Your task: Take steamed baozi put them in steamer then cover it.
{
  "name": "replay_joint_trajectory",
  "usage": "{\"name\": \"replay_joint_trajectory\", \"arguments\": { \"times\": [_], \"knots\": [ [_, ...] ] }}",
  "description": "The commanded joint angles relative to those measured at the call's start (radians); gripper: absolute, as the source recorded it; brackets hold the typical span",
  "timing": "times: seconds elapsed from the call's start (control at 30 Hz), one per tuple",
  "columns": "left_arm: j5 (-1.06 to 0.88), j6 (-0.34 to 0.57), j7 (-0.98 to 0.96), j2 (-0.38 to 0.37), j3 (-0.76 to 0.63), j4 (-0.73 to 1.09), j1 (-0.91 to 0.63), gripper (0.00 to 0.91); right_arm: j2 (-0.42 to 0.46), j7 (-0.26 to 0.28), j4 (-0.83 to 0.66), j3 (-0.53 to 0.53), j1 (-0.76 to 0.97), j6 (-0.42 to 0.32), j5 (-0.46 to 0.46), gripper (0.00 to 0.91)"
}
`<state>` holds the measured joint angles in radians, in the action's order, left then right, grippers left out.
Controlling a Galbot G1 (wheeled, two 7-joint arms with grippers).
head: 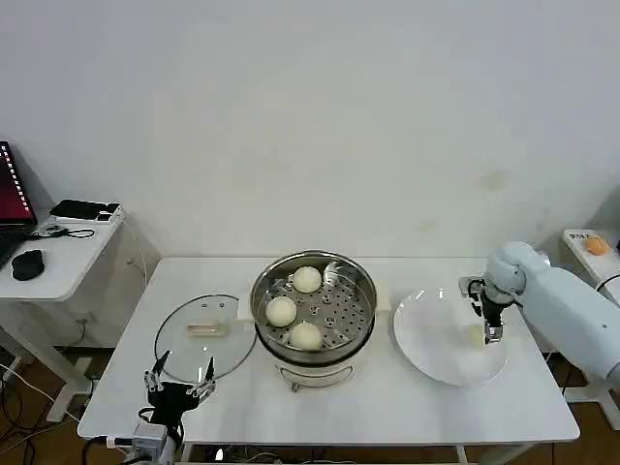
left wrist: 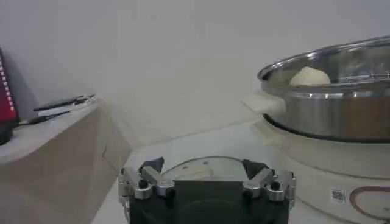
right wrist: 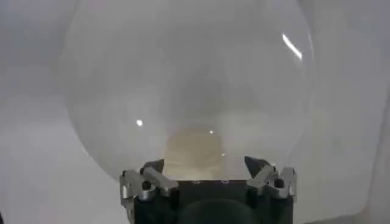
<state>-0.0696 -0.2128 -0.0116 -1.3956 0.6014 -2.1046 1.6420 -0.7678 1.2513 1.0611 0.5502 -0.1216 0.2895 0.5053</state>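
At the table's front left corner the left gripper [head: 180,387] waits with its fingers spread and nothing between them, just in front of the cover [head: 201,336]; the cover lies flat on the table near the left edge, handle up, its rim touching or nearly touching the steamer [head: 315,339]. The steamer stands at the middle of the table on its white base, with three steamed baozi [head: 307,279] resting on the perforated tray, apart from one another, leaving a bare patch of tray toward the right. Toward the right edge sits the white plate [head: 436,354], and the right gripper [head: 489,325] hangs over its right half with the last bun [head: 477,335] just beneath it; from the right wrist view the fingers are parted, the pale bun lying between and below them, not yet gripped.

The step in hand looks like the fourth pick. To do it well, I would centre the bun between the fingers before descending, close gently since soft dough will likely dent, and lift straight up so the plate is not dragged; then set it on the bare part of the tray, clear of the other three, before the left arm goes for the cover.
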Motion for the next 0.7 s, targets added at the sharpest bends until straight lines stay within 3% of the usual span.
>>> {"name": "replay_joint_trajectory", "arguments": {
  "times": [0.03,0.7],
  "knots": [
    [0.000,-0.001,0.002,0.001,0.000,0.004,-0.006,0.907,-0.021,-0.014,-0.047,-0.013,-0.015,-0.007,0.024,0.907],
    [0.001,-0.003,0.003,0.001,0.002,0.028,-0.019,0.907,-0.050,-0.037,-0.096,-0.026,-0.037,-0.025,0.042,0.907]
  ]
}}
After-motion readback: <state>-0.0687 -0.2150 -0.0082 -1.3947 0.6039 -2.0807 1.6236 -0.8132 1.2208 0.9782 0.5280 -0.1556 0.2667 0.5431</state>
